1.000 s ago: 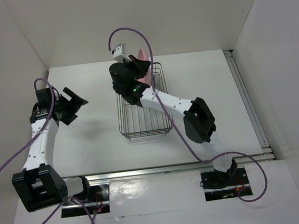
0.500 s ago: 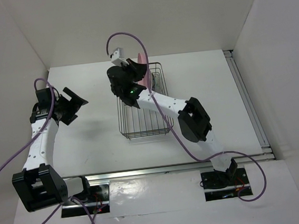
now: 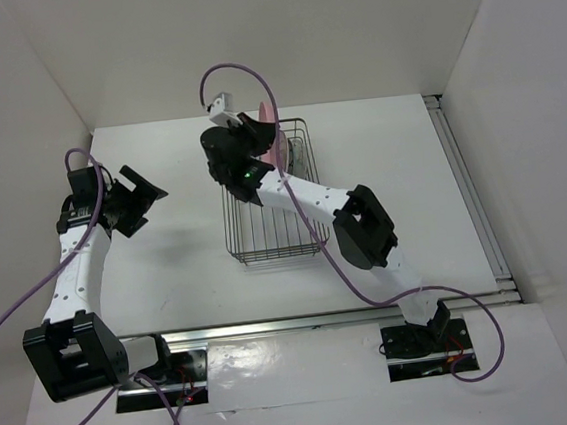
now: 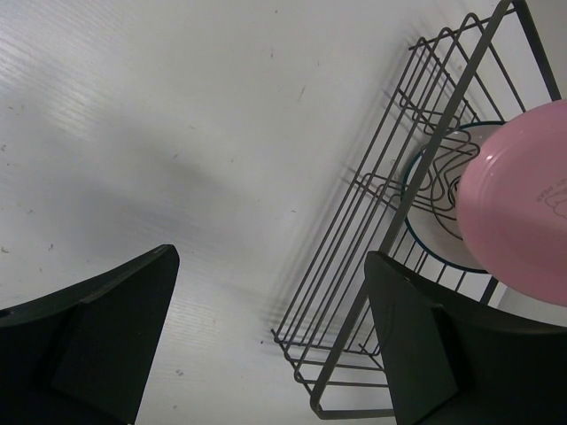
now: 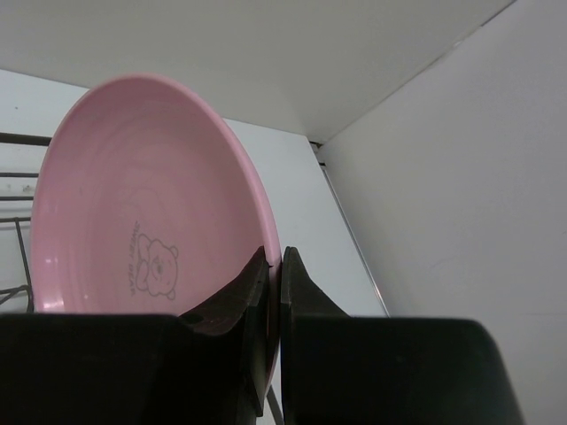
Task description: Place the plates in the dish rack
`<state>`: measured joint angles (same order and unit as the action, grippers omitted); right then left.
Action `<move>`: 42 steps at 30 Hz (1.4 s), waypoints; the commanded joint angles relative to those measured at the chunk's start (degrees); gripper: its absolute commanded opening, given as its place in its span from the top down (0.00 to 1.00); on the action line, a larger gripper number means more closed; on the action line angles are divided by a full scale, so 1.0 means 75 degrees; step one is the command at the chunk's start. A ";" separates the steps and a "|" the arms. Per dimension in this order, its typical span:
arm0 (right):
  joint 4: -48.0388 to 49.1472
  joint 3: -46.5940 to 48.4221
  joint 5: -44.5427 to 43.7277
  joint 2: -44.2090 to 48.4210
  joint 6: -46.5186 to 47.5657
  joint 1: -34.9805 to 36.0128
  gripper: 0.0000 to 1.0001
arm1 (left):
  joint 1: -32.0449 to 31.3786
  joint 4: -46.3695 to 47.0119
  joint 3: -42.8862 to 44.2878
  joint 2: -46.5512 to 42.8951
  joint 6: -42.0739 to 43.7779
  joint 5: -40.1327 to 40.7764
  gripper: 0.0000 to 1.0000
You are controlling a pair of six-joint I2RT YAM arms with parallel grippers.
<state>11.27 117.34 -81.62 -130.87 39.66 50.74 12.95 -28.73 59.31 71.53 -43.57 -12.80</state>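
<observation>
My right gripper (image 5: 275, 266) is shut on the rim of the pink plate (image 5: 133, 221) and holds it upright on edge. In the top view the pink plate (image 3: 270, 131) hangs over the far end of the black wire dish rack (image 3: 266, 236). A white plate with a dark rim (image 4: 434, 217) stands in the rack's far end, partly behind the pink plate (image 4: 523, 204). My left gripper (image 4: 266, 345) is open and empty, over bare table left of the rack (image 4: 399, 190). It also shows in the top view (image 3: 141, 196). A glass plate is in the rack's far end too.
White walls close in the table (image 3: 167, 254) at the back and both sides. A metal rail (image 3: 468, 195) runs along the right edge. My right arm (image 3: 360, 227) lies across the rack's right side. A purple cable (image 3: 240, 71) loops above the right wrist.
My right gripper has shifted slightly left with the pink plate over the rack's far end, and its elbow has swung left. The left arm has not moved.
</observation>
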 commanded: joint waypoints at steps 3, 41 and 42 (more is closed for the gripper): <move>0.0091 0.0409 -0.0097 -0.0082 -0.0296 -0.0039 1.00 | 0.0019 0.0186 0.0213 -0.0010 0.0103 -0.0145 0.00; -0.2392 0.0632 0.0430 -0.0375 -0.2920 -0.0039 0.86 | 0.0019 0.0186 0.0213 -0.0010 0.0173 -0.0355 0.00; -0.2393 0.0632 0.0500 -0.0375 -0.3002 -0.0039 0.86 | 0.0019 0.0186 0.0213 -0.0010 0.0173 -0.0356 0.00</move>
<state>-5.87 118.80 -78.46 -132.77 20.69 50.59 12.95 -28.73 59.31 71.53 -43.46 -14.02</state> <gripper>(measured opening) 0.144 1.000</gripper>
